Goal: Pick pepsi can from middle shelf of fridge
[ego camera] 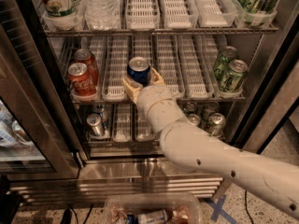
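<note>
**Pepsi can in the gripper at the front of the middle shelf**

I have the arm [210, 153] reaching up from the lower right into the open fridge [117, 171]. The gripper [141, 78] sits at the front edge of the middle shelf [187, 73], a little left of centre. Its two pale fingers [130, 87] are closed narrowly on the pepsi can [138, 68], one on each side of the can's lower half.

The can is upright, its silver top facing my camera and its dark blue side showing above the fingers. It is over the front end of one of the white slotted lanes. The wrist hides the can's base, but it hangs just above the rack.

To the left on the same shelf, two red Coca-Cola cans [80, 78] stand close together, one behind the other, well apart from the gripper. At the far right end of the shelf is a pair of green cans [230, 71]. The lanes between them and the gripper show only white plastic.

On the rack above, I see bottles [100, 3] at the left. On the rack below, silver-topped cans [96, 124] stand at the left, with more beside the arm at the right. A clear plastic tub [149, 209] sits on the floor in front of the steel base.
</note>
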Available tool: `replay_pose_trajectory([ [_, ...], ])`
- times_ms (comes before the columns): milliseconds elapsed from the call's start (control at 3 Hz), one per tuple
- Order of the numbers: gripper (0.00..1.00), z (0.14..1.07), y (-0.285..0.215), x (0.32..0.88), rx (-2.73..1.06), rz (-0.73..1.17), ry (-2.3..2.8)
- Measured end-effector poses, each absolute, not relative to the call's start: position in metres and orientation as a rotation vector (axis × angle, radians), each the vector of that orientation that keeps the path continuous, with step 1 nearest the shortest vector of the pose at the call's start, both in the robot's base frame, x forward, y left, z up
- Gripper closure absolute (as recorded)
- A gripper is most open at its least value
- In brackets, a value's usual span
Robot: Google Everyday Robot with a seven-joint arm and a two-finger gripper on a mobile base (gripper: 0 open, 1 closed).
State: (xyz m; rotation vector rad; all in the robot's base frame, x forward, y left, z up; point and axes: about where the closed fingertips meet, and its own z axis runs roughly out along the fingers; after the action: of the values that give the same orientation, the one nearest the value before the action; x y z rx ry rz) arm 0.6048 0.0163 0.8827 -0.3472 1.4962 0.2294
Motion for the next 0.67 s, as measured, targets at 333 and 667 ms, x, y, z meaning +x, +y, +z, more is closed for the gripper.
replay_pose_trajectory([
  [333,1.0,0.87,0.016,0.568,-0.409,0.299,1.569],
  [667,1.0,0.873,-0.005,0.546,-0.457,0.33,1.628],
])
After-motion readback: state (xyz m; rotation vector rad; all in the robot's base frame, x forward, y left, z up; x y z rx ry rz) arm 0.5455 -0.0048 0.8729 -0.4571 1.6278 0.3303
